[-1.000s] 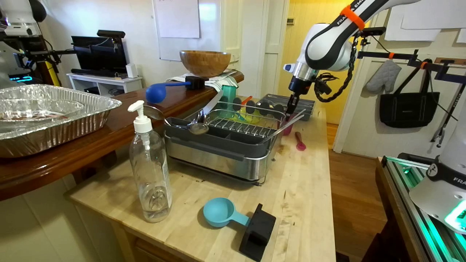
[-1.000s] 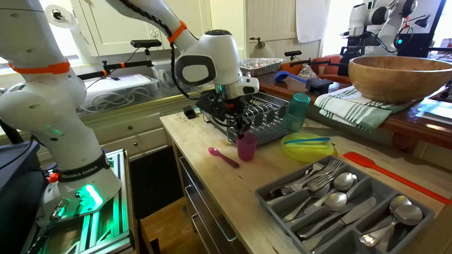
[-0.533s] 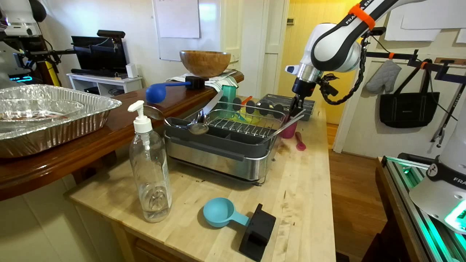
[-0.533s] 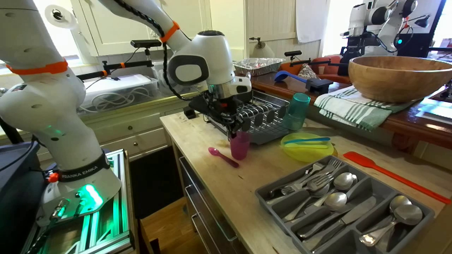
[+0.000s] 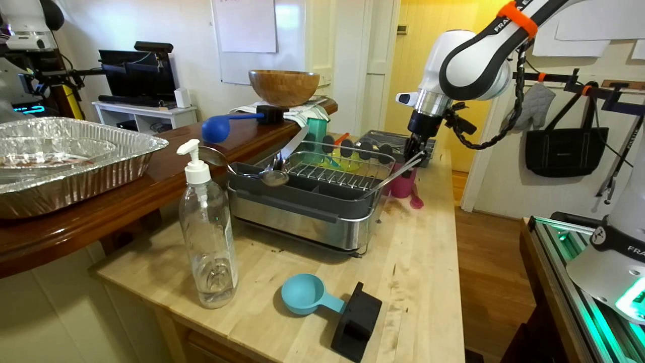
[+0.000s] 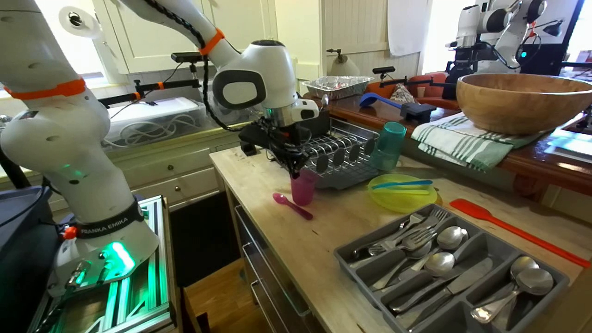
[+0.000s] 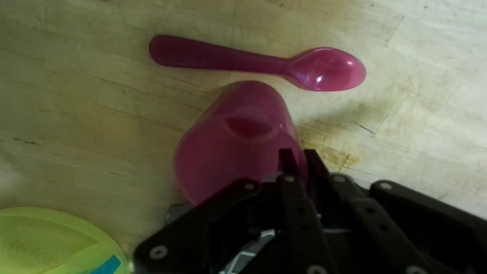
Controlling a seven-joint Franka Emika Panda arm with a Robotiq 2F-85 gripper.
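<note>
My gripper (image 7: 298, 153) is shut on the rim wall of a translucent pink cup (image 7: 236, 152), one finger inside and one outside. The cup stands about upright, mouth up, in an exterior view (image 6: 303, 188); whether its base touches the counter I cannot tell. It also shows in an exterior view (image 5: 401, 186), partly behind a metal utensil (image 5: 393, 177) leaning out of the dish rack. A pink spoon (image 7: 228, 57) lies on the counter right beside the cup. The wire dish rack (image 6: 356, 134) is close to the gripper on its other side.
A yellow plate (image 6: 393, 203) with small utensils, a teal cup (image 6: 391, 143), a red spatula (image 6: 508, 225) and a grey cutlery tray (image 6: 340, 259) are on the counter. A pump bottle (image 5: 209, 247) and a turquoise scoop (image 5: 302, 292) lie beyond the rack.
My gripper and the pink cup have moved together along the counter, away from the yellow plate and alongside the rack toward the pump bottle's end. The spoon has stayed put.
</note>
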